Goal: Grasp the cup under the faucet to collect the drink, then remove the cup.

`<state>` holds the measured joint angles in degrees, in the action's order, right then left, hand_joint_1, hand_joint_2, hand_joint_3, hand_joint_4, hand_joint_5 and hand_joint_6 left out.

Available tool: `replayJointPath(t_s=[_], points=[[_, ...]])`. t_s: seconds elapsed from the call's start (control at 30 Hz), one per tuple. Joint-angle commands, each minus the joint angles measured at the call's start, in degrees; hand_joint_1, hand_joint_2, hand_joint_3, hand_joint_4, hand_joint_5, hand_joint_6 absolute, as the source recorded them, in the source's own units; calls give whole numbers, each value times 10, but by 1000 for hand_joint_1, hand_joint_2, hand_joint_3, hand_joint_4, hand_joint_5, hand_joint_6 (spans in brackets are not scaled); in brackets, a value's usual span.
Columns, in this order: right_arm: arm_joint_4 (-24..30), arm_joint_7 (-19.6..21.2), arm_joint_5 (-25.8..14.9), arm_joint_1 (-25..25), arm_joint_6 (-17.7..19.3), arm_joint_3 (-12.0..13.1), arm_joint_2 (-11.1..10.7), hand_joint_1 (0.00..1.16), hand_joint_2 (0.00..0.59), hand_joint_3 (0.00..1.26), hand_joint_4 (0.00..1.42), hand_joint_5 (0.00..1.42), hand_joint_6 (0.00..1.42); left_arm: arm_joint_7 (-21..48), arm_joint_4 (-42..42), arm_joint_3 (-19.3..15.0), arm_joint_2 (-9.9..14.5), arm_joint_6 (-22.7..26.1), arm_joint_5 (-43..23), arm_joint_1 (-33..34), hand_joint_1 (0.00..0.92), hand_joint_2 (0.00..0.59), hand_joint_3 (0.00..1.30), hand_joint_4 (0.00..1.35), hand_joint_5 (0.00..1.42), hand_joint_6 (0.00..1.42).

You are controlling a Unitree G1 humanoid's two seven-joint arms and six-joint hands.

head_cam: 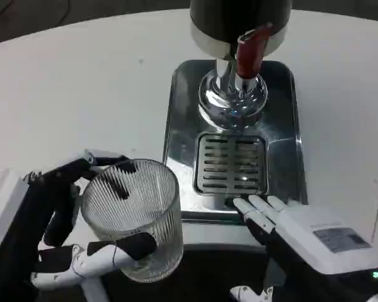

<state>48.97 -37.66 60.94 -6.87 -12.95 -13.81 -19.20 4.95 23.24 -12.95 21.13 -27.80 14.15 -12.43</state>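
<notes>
Ribbed glass cup (138,217) lower left, my left hand (69,233) gripping it; right hand (302,236) fingers loosely spread, holding nothing, hovering above dispenser base (283,157) front edge.

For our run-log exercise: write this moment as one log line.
left hand: grips ribbed glass cup | cup: beside steel tray, not under faucet | right hand: fingertips above tray's front edge

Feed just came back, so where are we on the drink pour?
Done: the left hand grips the ribbed glass cup. In hand: the cup sits beside the drip grate, not yet under the faucet; it looks empty. The right hand hovers above the tray's front edge. Left: positioning, filling, removal.
</notes>
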Motion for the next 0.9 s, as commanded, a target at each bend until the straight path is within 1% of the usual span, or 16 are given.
replayJointPath(t_s=[0.03,0.3,0.53,0.67,0.9], points=[[-5,-9,-2,2,10,3,3,378,391,37,0,0,0,3,-2,5,1,-18,-6,2,520,228,1026,1216,1424,1424],[-11,-14,-3,13,12,6,7,377,390,43,0,0,0,4,-7,10,2,-18,-6,9,520,228,1026,1216,1424,1424],[-17,-16,-4,22,11,7,11,377,390,43,0,0,0,3,-16,6,1,-17,-3,14,520,228,1026,1216,1424,1424],[-21,-11,-4,28,9,12,15,377,390,43,0,0,0,0,-28,6,1,-15,1,28,520,228,1026,1216,1424,1424],[-19,-9,-5,30,7,24,20,377,390,45,0,0,0,-3,-56,16,0,-16,16,60,520,228,1026,1216,1423,1424]])
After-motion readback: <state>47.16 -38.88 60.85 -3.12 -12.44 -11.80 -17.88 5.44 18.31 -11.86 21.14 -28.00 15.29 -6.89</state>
